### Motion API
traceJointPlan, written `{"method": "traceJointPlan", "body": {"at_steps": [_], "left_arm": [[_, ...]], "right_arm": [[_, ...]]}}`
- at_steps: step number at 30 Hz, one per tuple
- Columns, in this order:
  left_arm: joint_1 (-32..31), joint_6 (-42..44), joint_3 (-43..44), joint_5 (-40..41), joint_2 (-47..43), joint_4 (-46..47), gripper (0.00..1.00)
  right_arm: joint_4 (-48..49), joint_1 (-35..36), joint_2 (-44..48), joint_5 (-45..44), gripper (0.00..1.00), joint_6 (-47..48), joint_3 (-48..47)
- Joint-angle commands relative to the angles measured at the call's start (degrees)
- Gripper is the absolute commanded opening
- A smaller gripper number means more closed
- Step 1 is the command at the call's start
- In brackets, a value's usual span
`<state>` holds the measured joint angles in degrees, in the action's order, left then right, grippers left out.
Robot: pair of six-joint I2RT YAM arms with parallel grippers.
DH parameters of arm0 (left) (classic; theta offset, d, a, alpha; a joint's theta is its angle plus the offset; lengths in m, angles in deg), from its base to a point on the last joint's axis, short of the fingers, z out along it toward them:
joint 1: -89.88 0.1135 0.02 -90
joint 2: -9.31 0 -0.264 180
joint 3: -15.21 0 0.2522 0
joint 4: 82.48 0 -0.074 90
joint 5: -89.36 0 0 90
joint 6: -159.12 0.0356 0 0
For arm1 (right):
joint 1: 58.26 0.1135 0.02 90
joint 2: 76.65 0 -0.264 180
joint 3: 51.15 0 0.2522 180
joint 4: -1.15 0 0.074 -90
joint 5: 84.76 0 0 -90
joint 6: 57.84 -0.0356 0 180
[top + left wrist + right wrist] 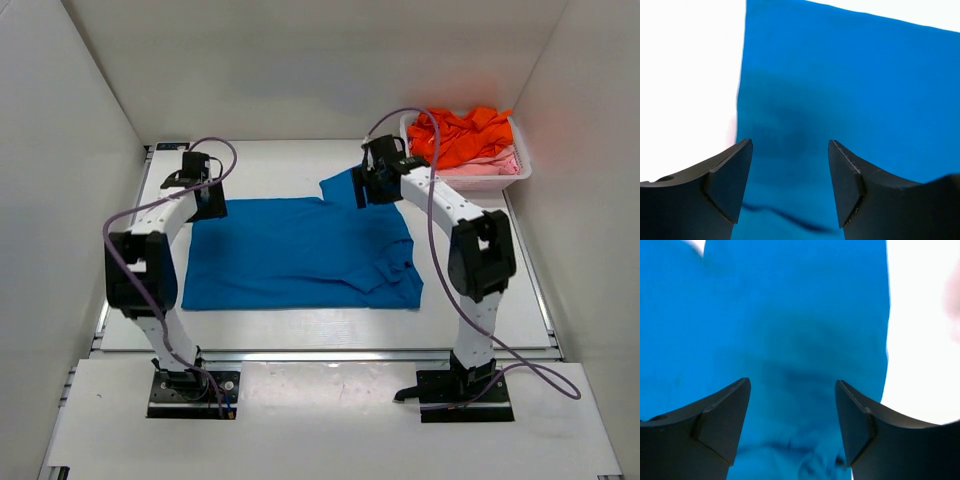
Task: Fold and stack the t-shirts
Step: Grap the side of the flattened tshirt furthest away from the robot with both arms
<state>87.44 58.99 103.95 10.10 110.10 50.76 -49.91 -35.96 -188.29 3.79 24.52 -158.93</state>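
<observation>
The blue t-shirt (300, 255) lies spread out in the middle of the white surface (480, 300), mostly flat; one flap of cloth juts out at its far right corner, and near its near right corner the cloth is doubled over and rumpled; its left edge runs straight, with bare surface beside it. Well apart from it, in the far right corner of the surface, a white lattice basket (519, 172) holds the other t-shirts; the orange t-shirt (460, 135) is heaped on top and spills above the rim, and a strip of the pink t-shirt (490, 168) shows beneath it along the near side. Nothing lies on the blue shirt itself; white walls close the surface in on the left, far and right sides.

The left pincer (208, 205) hangs over the far left corner of the blue shirt, pointing down; in the left wrist view its two dark fingers (727, 185) stand apart with only blue cloth showing below the gap, so it is open and grips nothing. The right pincer (365, 190) hangs over the jutting flap at the far right corner, just short of the basket; in the right wrist view its fingers (722, 425) are likewise spread over blue cloth, open and empty. Each arm rises from its base at the near edge, bends at a raised elbow, and reaches forward and inward; purple cables loop beside both arms.
</observation>
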Motion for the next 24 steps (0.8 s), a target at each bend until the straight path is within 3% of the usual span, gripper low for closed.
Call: {"method": "traceJointPlan", "body": {"at_steps": [1, 7, 11, 24], "left_arm": [[1.0, 1.7, 4.3, 3.2, 4.3, 2.9, 0.73], [2.3, 1.4, 14.4, 4.9, 14.9, 0.8, 0.74], [4.2, 2.5, 18.6, 6.4, 18.7, 0.9, 0.76], [6.5, 4.4, 26.0, 3.2, 27.2, -0.1, 0.75]], "right_arm": [[2.4, -1.6, -6.0, -0.6, 0.67, 3.0, -11.0], [-2.9, -4.1, -19.0, -0.2, 0.71, 4.4, -29.3], [-3.7, -4.7, -23.8, -1.0, 0.72, 6.2, -36.3], [-3.7, -7.1, -31.0, 3.7, 0.77, 4.1, -41.7]]}}
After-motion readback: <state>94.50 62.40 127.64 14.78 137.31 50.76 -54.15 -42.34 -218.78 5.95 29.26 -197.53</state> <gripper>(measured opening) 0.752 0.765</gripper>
